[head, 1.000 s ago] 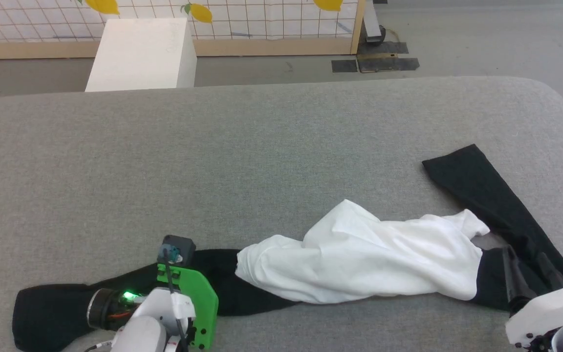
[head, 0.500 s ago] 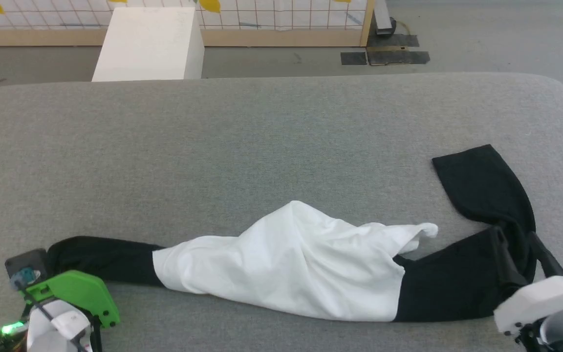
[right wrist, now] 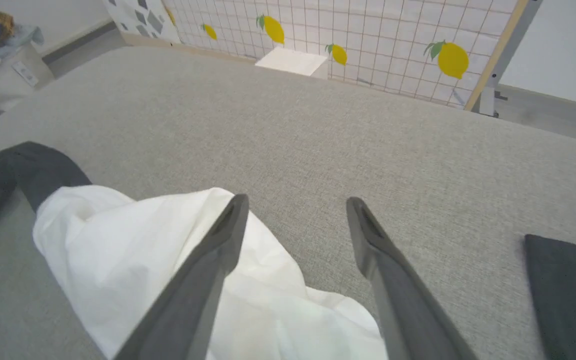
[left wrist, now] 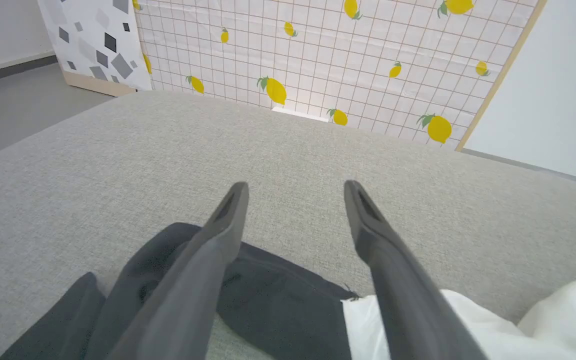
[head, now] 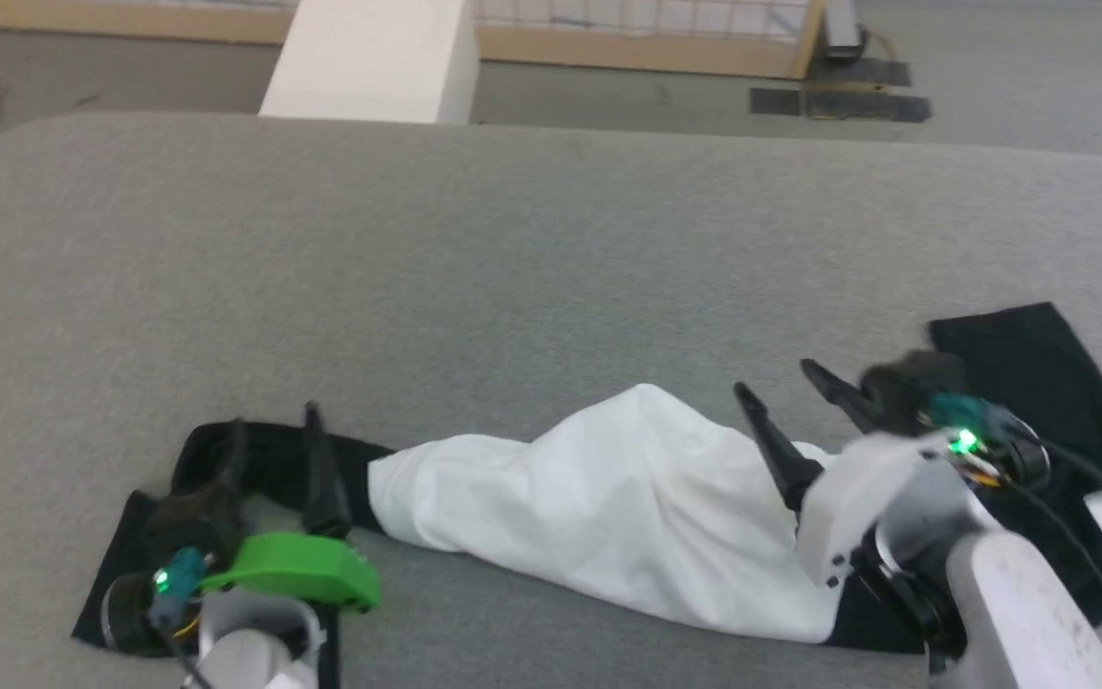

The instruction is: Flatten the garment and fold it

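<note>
Faces a grey padded surface (head: pixel 513 239) with the garment (head: pixel 628 498) bunched in a long band toward 6 o'clock of the head view. Shows the white body heaped near centre, one black sleeve trailing off to 8 o'clock and more black cloth spread at 3 o'clock.

Has the left gripper (head: pixel 274 421) at 7 o'clock, over the black sleeve, claw spread apart with nothing between. Cannot tell whether the tips touch the cloth. From the left wrist view: fingers (left wrist: pixel 208 270) wide, black cloth beneath them, white cloth at 5 o'clock, a lemon-print screen (left wrist: pixel 318 50) at 12 o'clock.

Has the right gripper (head: pixel 774 376) at 4 o'clock, claw likewise apart and empty, tips aimed toward 11 o'clock above the white body's right end. From the right wrist view: white cloth at 7 o'clock, black cloth at 4 o'clock.

Beyond the surface, at 11 o'clock of the head view: a white box (head: pixel 369 57).
</note>
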{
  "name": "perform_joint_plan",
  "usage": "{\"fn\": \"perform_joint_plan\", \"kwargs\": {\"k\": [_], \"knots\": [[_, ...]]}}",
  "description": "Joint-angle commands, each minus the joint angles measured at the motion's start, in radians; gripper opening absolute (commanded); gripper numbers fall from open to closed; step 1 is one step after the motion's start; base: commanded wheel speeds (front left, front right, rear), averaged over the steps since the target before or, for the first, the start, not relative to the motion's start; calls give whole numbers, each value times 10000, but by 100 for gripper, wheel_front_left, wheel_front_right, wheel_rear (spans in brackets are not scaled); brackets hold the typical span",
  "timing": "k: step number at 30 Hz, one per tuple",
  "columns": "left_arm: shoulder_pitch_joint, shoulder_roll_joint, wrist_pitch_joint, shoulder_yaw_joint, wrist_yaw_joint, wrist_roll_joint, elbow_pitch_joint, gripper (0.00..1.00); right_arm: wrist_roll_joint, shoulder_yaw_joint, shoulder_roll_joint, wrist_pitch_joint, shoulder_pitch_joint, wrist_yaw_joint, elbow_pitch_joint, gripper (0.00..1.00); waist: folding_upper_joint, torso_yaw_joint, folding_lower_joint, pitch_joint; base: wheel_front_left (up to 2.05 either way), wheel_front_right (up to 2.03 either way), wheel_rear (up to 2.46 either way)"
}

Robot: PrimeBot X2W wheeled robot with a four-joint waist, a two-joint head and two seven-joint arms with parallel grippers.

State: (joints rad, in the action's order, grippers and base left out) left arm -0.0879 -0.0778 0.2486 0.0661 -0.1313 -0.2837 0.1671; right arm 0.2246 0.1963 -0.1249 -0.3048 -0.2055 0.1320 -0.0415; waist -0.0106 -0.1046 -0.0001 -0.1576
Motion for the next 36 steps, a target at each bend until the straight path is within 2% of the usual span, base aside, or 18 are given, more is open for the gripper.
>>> {"fn": "perform_joint_plan", "kwargs": {"k": [1, 9, 13, 15, 16, 17, 22, 28, 32, 36], "knots": [[-258, 57, 90, 118, 81, 135, -48, 100, 119, 236, -250, -326, -351, -13, -259, 100, 106, -562, 1, -357, 0, 0, 0], [-736, 259, 128, 624, 600, 517, -925, 100, 1081, 1948, -1513, -3337, -2052, -13, -1718, 100, 106, -1509, 1, -940, 0, 0, 0], [-774, 270, 129, 863, 516, 223, -951, 100, 1373, 2415, -1928, -4740, -2458, -13, -2132, 100, 106, -1736, 1, -1109, 0, 0, 0], [-807, 272, 130, 1009, 458, 135, -903, 100, 1558, 2630, -2106, -5387, -2561, -13, -2224, 38, 106, -1815, 1, -1176, 0, 0, 0], [-821, 272, 130, 1053, 412, 80, -892, 100, 1610, 2714, -2188, -5611, -2601, -13, -2214, 22, 106, -1843, 1, -1193, 0, 0, 0], [-827, 272, 130, 1111, 384, 18, -864, 100, 1671, 2833, -2312, -5775, -2670, -13, -2120, 0, 106, -1874, 1, -1218, 0, 0, 0], [-893, 273, 130, 1243, 282, -99, -767, 100, 1602, 2830, -2881, -5683, -3292, -13, -1490, 0, 106, -1959, 1, -1335, 0, 0, 0], [-1090, 274, 131, 1373, 262, -217, -772, 100, 1097, 2669, -3765, -5205, -4872, -13, -975, 0, 106, -2159, 1, -1638, 0, 0, 0], [-1287, 274, 131, 1486, 240, -322, -822, 100, 354, 2418, -4179, -4528, -6368, -13, -1462, 0, 106, -2370, 1, -2005, 0, 0, 0], [-1553, 274, 131, 1734, 216, -498, -820, 100, -509, 1863, -4212, -3535, -7610, -13, -2678, 0, 106, -2705, 1, -2409, 0, 0, 0]]}}
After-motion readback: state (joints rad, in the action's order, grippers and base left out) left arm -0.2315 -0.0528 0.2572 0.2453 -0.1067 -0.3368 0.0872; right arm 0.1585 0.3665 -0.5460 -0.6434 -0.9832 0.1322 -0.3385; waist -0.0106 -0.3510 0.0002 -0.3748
